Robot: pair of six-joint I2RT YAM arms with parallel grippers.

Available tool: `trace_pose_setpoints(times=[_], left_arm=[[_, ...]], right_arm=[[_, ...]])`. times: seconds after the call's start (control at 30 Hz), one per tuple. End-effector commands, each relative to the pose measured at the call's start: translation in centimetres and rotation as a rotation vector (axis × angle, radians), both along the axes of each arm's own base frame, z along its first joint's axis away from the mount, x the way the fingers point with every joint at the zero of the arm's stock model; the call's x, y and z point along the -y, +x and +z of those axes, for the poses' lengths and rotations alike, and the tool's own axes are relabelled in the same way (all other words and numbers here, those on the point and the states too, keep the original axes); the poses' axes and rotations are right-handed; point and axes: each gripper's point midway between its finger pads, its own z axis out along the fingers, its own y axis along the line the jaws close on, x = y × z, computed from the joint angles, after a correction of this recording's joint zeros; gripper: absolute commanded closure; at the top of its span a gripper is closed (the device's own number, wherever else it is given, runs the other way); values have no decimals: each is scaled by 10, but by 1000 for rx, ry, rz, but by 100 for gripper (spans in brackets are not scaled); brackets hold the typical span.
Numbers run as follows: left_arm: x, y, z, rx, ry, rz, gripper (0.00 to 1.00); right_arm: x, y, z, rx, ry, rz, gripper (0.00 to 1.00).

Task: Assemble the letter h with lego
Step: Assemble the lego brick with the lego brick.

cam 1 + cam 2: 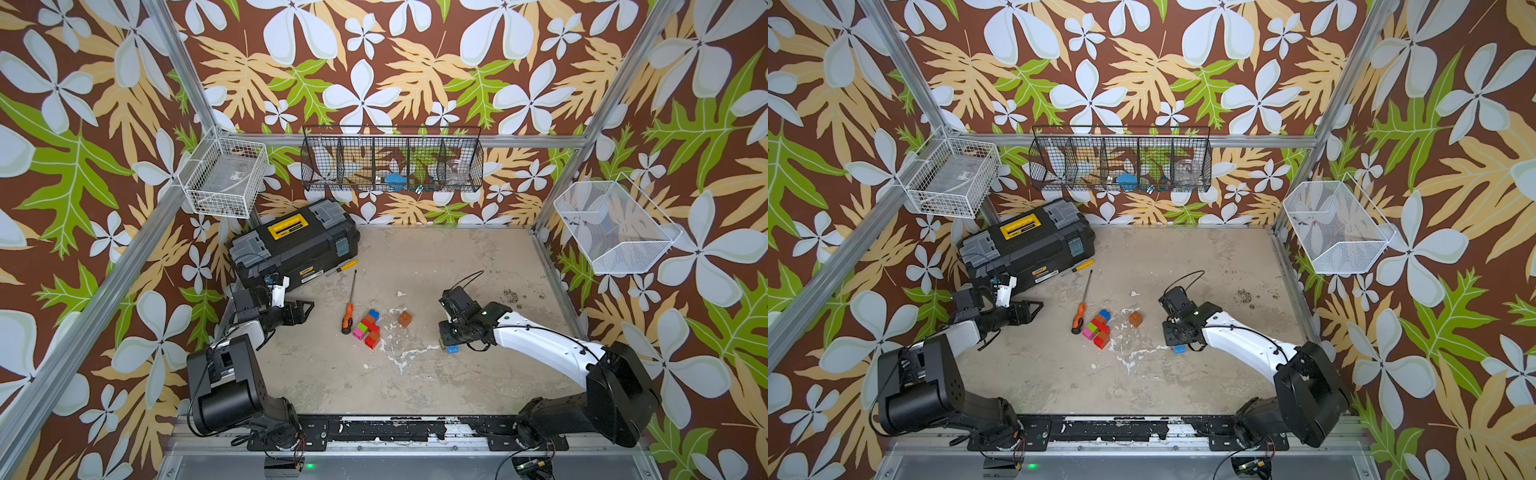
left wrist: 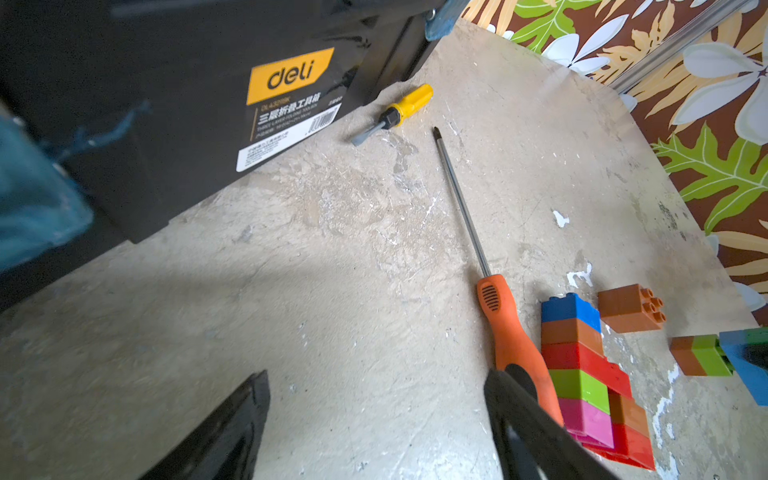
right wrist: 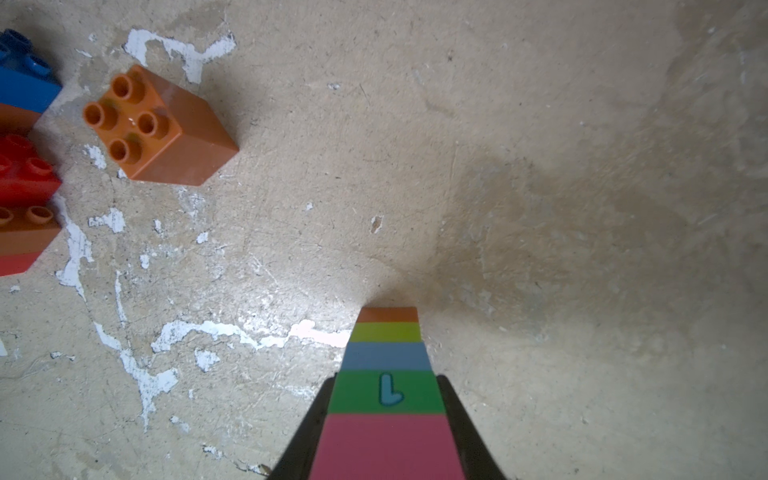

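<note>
Right fingers: I am clamping my right fingers [image 3: 457, 419] on the striped column [image 3: 386, 390], one finger pressing each side of its pink and dark green bricks.
Striped column: it is running pink, dark green with a letter L, blue, light green, then orange, away from my wrist. In both top views the striped column [image 1: 454, 349] is poking out blue under my right arm, well to the right of the other bricks. Whether its orange end is touching the desk [image 1: 457, 257] I cannot tell.
Left fingers: I am holding my left fingers [image 2: 528, 424] spread wide and gripping nothing, hovering over bare desk in front of the toolbox [image 1: 295, 245].
Brick cluster: the brick cluster [image 1: 368, 328] is lying mid-desk, with blue, orange, red, green and pink in a row and red and orange bricks alongside.
Loose orange brick: the loose orange brick [image 1: 405, 319] is sitting alone between the cluster and my right fingers.
Screwdrivers: the orange-handled screwdriver [image 1: 348, 318] is lying just beside the cluster. The yellow-handled screwdriver [image 1: 347, 266] is lying by the toolbox.
</note>
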Motion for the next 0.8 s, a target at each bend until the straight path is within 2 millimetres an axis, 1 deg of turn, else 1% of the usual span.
trace_pose_setpoints(times=[0.0, 0.37, 0.47, 0.6, 0.77], left_arm=[[2, -1, 1, 5, -4, -14, 15], [1, -1, 0, 3, -6, -12, 15], [1, -1, 0, 2, -5, -11, 15], [0, -1, 1, 4, -6, -9, 15], [1, 0, 1, 5, -6, -11, 15]], right_arm=[[7, -15, -7, -70, -33, 19, 87], [3, -23, -8, -90, -44, 56, 87], [5, -25, -10, -95, -56, 61, 87], [8, -28, -14, -99, -83, 65, 87], [13, -35, -25, -125, -131, 73, 92]])
